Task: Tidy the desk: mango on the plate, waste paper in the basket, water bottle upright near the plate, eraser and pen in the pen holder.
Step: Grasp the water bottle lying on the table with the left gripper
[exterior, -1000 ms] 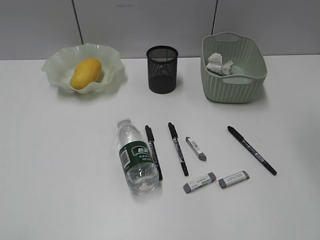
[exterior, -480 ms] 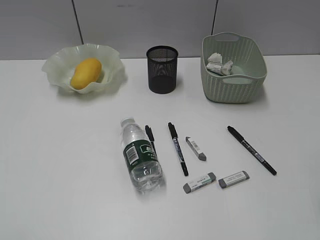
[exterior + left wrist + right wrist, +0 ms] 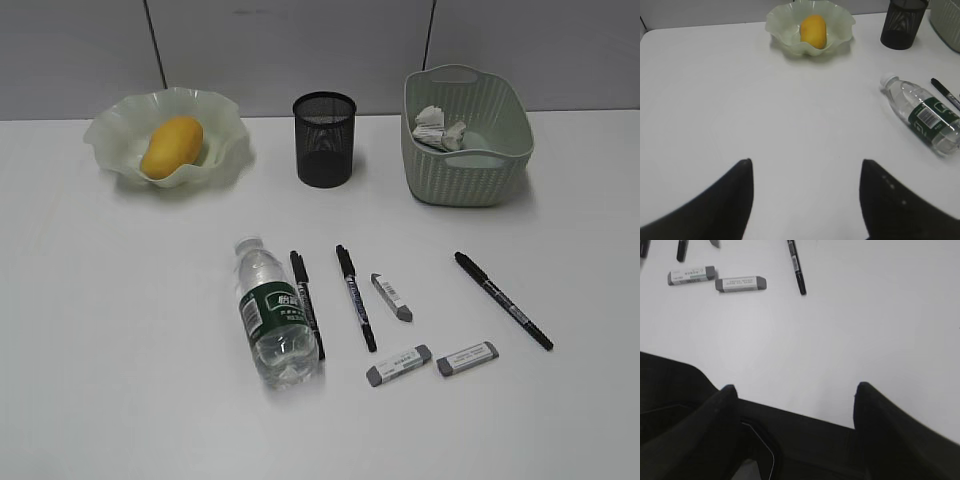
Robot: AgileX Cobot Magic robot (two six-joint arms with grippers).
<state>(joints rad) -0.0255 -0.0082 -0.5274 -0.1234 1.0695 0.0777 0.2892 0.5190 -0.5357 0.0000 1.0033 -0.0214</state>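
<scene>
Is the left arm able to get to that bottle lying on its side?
Probably yes: the left gripper is open, and only bare desk lies between it and the water bottle; a pen lies just beyond it.

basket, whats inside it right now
Two crumpled wads of waste paper lie inside the basket, toward its back left. The near wall hides the front part of its floor.

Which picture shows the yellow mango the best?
The left wrist view shows the mango best: it looks largest there, lying in the wavy green plate with nothing in front. The exterior view shows the whole mango too, only smaller. The right wrist view shows no mango, just erasers and a pen.
</scene>
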